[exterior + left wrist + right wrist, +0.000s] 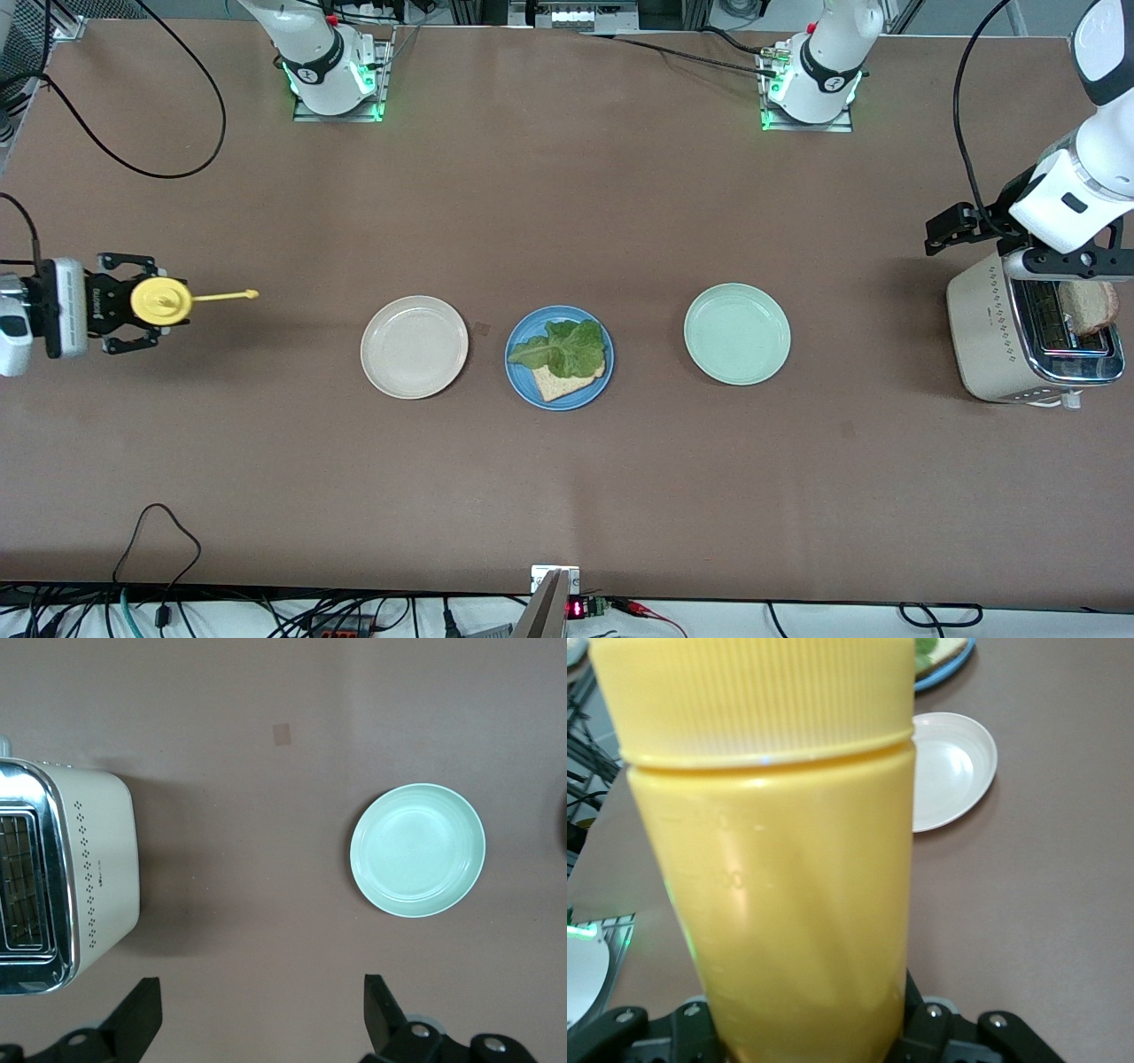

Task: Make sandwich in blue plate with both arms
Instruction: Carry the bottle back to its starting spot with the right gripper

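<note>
Yellow plastic fills the right wrist view: the right gripper (133, 317) is clamped on an upright yellow squeeze bottle (162, 300) with a ribbed cap and a thin nozzle, held at the right arm's end of the table. The left gripper (257, 1014) hangs with its fingers spread wide and nothing between them, over the bare brown table between the cream metal toaster (1028, 341) and the pale mint-green round plate (737, 333).

The round medium-blue plate (524, 383) sits mid-table between that mint plate and a cream-beige round plate (414, 346). On it lies one tan bread slice (560, 385) with a ruffled green lettuce leaf (563, 346) on top; the sandwich has no upper slice yet. A second slice of bread (1088, 306) stands in the toaster's slot at the left arm's end of the table.

The step in hand looks like setting down the yellow bottle. To fetch that second slice well, the left gripper should centre its open fingers over the part of the bread that stands above the slot, pinch across the flat faces rather than the crust edges, and lift straight up so the slice clears the wire guides without snagging. A light squeeze matters, since soft bread will likely dent or tear.

The blue plate lies well apart from both grippers, roughly midway between them, with the mint plate between it and the left gripper.
</note>
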Controlling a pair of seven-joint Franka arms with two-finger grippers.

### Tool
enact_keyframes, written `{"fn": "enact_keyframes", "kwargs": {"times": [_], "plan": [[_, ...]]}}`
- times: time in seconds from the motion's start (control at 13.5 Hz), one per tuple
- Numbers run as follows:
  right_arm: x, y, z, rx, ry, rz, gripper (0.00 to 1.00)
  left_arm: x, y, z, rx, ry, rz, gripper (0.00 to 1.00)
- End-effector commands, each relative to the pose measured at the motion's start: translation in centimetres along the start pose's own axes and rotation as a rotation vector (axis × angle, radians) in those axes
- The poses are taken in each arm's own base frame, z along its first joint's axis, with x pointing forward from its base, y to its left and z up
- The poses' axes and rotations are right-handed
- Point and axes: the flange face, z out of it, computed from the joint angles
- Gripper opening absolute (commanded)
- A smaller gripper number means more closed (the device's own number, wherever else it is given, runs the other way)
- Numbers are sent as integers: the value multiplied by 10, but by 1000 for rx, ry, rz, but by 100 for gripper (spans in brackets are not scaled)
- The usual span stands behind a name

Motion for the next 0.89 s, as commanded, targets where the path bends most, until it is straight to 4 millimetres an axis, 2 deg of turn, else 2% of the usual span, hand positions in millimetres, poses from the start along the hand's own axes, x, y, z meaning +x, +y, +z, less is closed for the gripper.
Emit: {"fn": "enact_keyframes", "kwargs": {"times": [0.0, 0.07, 0.3, 0.37, 0.52, 0.82], "plan": [[-49, -10, 0, 22, 144, -100, 0, 11, -5, -4, 9, 7, 15, 100], [-77, -12, 6, 25, 190, -126, 0, 13, -5, -2, 4, 6, 12, 100], [-130, -17, 15, 12, 246, -194, 0, 13, 9, -2, 11, 7, 21, 100], [-146, -19, 19, 5, 263, -206, 0, 14, 1, -2, 10, 7, 6, 100], [-178, -16, 38, -14, 333, -227, 0, 14, -8, -3, 13, 9, -8, 100], [-227, -5, 91, -24, 441, -269, 0, 12, -6, -4, 14, 10, -4, 100]]}}
